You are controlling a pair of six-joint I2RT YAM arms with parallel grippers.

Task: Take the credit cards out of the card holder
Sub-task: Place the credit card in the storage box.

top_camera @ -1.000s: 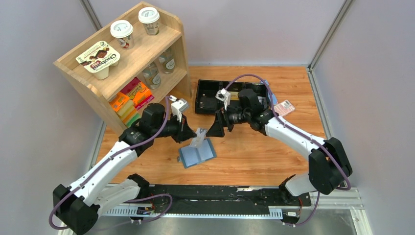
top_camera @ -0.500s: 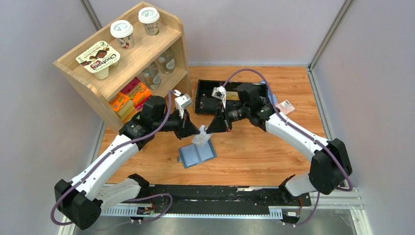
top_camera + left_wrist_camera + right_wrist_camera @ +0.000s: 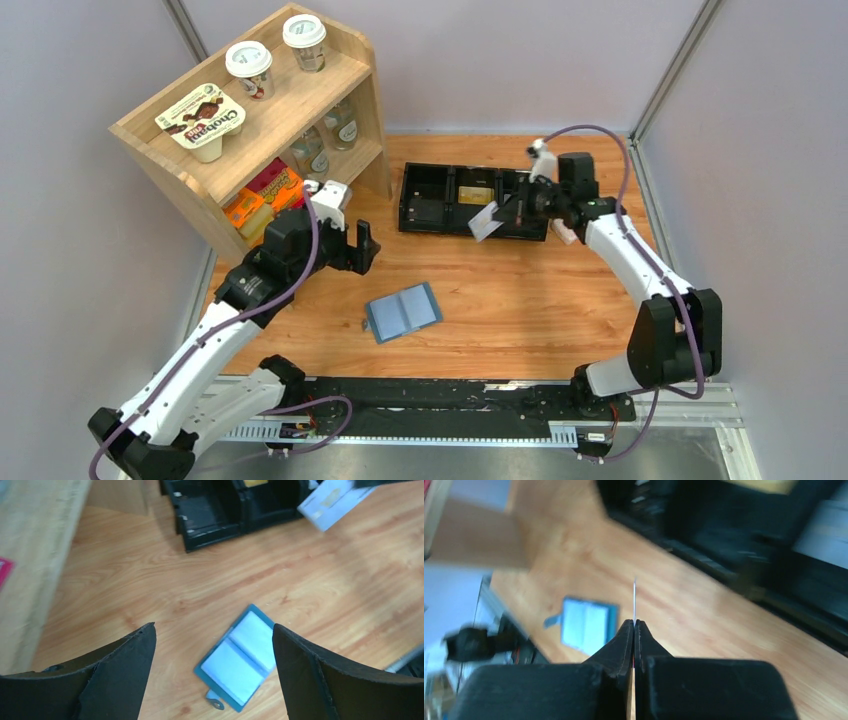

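Lying open, card holder (image 3: 403, 311), long axis skewed

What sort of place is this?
Probably a robot test cell in a lab: two robot arms bolted to a wooden table, plain grey walls closing it in, a small shelf of groceries as props.

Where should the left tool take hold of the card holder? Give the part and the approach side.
Probably one flap's outer edge of the card holder, near the small tab, with the open left tool coming straight down. It lies spread flat, pockets up, so only the thin rim offers a pinch.
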